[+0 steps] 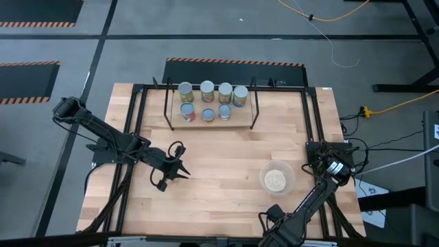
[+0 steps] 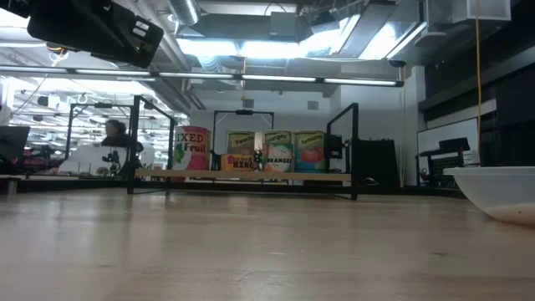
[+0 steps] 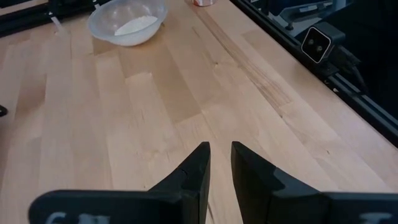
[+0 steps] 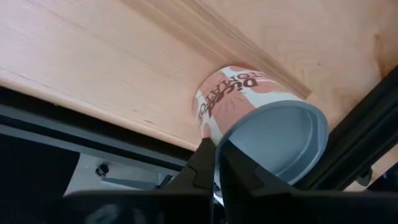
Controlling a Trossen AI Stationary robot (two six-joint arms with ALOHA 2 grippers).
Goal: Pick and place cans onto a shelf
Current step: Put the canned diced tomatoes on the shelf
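Observation:
The black rod shelf [image 1: 209, 103] stands at the table's far middle. Four cans [image 1: 207, 89] stand at the back of its wooden board and three cans [image 1: 208, 114] at the front; they also show in the low view [image 2: 280, 152]. My left gripper [image 3: 221, 155] is open and empty, well above the bare table left of the middle [image 1: 180, 167]. My right gripper [image 4: 216, 158] is shut at the near edge [image 1: 269, 221], right by a can labelled diced tomatoes [image 4: 249, 106] with a pale blue top. That can stands on the table beside the black frame and is hidden under the arm in the high view. My right gripper's shut fingertips [image 4: 208, 155] stand in front of the near rim of the can's pale blue top [image 4: 239, 134]. I cannot tell whether they touch it.
A clear bowl with beige grains [image 1: 276, 180] stands on the table's right half and also shows in the left wrist view [image 3: 127, 22]. The black tube frame [image 4: 348, 143] runs right beside the tomato can. Bare wood lies between the shelf and my left gripper.

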